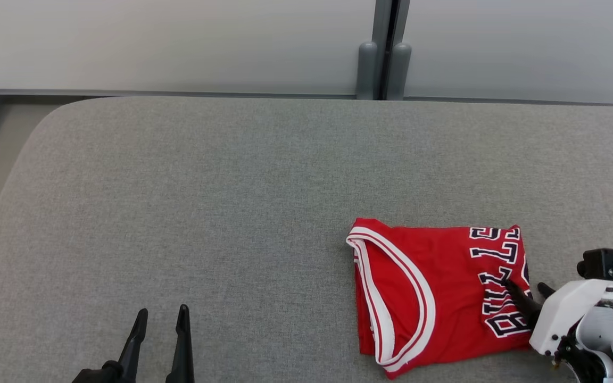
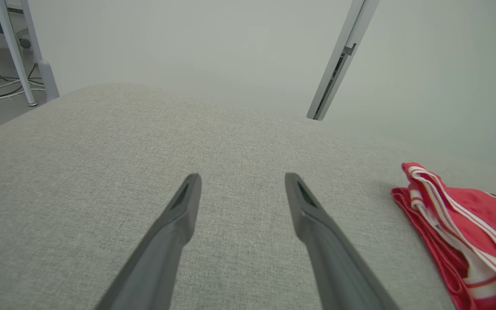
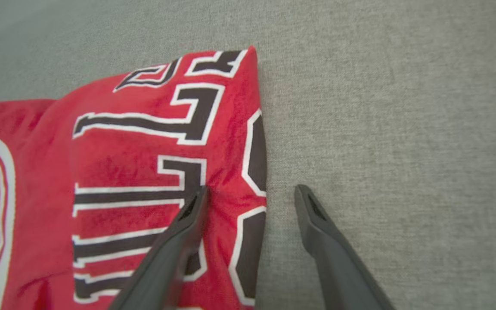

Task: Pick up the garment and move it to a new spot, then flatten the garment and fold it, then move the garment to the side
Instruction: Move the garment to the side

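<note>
The folded red garment (image 1: 434,298) lay in the lower right of the head view on the grey table (image 1: 232,186), its lettered edge running up and down the frame. The right gripper (image 1: 524,287), jaws spread wide and holding nothing, straddled that edge from the right, one finger over the cloth, the other over bare table. The left gripper (image 1: 162,314), likewise spread and empty, sat at lower left, well apart, so the right arm looked the likelier for the move aside.

One jersey (image 1: 423,287), one table (image 1: 232,213), two grippers.
Left gripper (image 1: 160,316) near left, right gripper (image 1: 524,285) near right; two fingers (image 2: 179,215) each, four altogether.
</note>
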Available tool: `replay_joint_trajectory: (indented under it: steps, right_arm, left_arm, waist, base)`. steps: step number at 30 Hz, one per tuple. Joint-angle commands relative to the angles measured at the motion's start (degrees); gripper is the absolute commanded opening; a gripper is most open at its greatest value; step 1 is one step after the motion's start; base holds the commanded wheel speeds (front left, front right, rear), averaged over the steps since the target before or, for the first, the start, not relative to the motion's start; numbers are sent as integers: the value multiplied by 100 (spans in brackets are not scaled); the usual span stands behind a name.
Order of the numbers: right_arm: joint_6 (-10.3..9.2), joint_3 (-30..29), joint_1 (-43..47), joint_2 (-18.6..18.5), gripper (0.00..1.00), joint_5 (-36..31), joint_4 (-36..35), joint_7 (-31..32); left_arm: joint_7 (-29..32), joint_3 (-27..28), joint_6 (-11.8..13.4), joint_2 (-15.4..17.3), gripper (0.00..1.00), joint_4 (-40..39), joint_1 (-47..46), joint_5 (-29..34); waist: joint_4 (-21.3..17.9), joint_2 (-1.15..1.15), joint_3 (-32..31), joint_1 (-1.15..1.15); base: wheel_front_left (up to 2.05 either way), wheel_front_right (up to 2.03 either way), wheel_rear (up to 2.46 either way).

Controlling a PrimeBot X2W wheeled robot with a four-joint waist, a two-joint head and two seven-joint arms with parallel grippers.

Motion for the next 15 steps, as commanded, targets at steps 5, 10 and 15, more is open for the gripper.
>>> replay_joint_trajectory:
  steps: [5,10,15]
  right_arm:
    - [1,242,-214,32,100,612,140,272]
    - [1,485,-373,-100,0,1307,-133,259]
    - [-1,445,-728,-490,0,1703,-252,51]
  left_arm:
    - [-24,-53,65,19,100,-52,-226,-51]
    - [-24,-52,84,19,100,-90,-313,-40]
    - [-24,-25,35,19,100,-148,-440,43]
  waist:
    - [43,0,220,0]
    - [-235,0,316,0]
    - [-744,0,545,0]
  base:
    - [0,0,0]
    - [0,0,0]
    - [0,0,0]
